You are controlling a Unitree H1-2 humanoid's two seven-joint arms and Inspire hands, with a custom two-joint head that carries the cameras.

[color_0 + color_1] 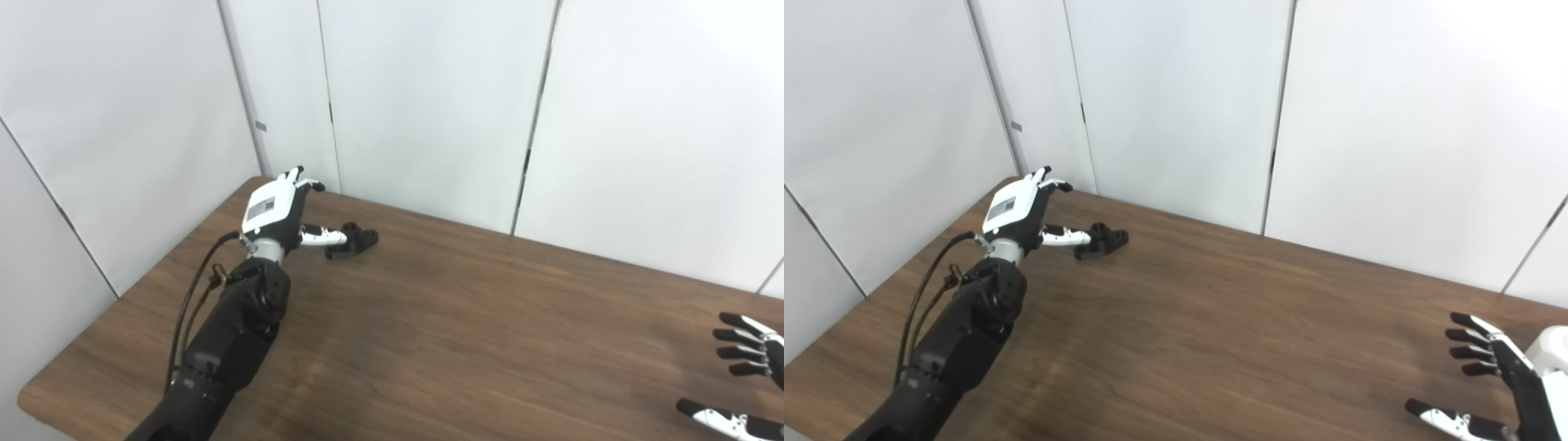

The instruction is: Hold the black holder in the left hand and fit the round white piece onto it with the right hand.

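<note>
- Left eye view: the black holder (352,240) lies flat on the brown desk (465,331), far back on the left side, close to the rear edge and the white wall panels (429,98).
- The left hand (278,211) sits just left of the holder. Its thumb reaches rightward and looks to touch the holder's near-left end, though real contact cannot be told; the other fingers (297,177) are spread and point away toward the wall, closed on nothing. The holder is not yet gripped.
- The holder's long axis runs roughly left to right, slanting a little away toward the right, so it lies almost in line with the thumb.
- The right hand (750,373) enters at the lower right corner, well apart from the holder, with fingers splayed and nothing in them.
- Right eye view: the same layout, seen slightly from the right. The holder (1101,240) rests on the desk (1225,343) just right of the left hand (1020,211), whose fingers stand apart.
- The right hand (1497,386) shows more fully here, palm facing left, thumb low, fingers spread and empty.
- The left hand is by far the nearer to the holder, so the coming move is likely a closing of its fingers around the holder's left end.
- The round white piece is partly visible in the right eye view, at the right edge behind the right hand.
- The desk is wood-grained; plain white panels wall in the room behind and to the left.
</note>
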